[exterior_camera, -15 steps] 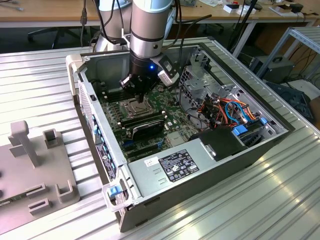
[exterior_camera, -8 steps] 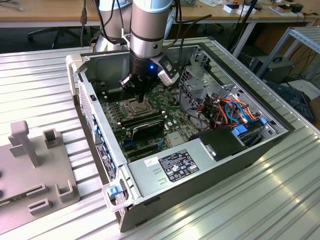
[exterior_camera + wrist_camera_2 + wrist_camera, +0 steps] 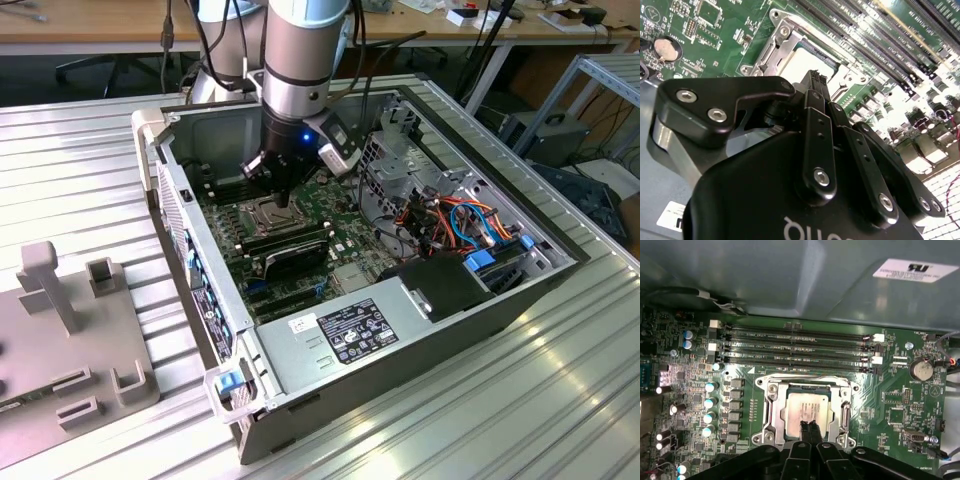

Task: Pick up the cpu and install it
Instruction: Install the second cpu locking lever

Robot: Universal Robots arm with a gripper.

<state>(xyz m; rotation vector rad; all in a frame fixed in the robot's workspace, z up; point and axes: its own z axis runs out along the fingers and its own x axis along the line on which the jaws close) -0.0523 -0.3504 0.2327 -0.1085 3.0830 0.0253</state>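
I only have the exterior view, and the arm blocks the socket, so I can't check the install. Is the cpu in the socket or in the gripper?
Observer: In the first wrist view the cpu lies flat inside the socket frame, silver top up.
Operator: And the gripper?
Observer: Both wrist views show the gripper with its fingertips closed together at the cpu's edge. I cannot tell whether they touch it.
Operator: Does the chip sit straight?
Observer: Yes. In the first wrist view its edges run parallel to the socket frame, not skewed.
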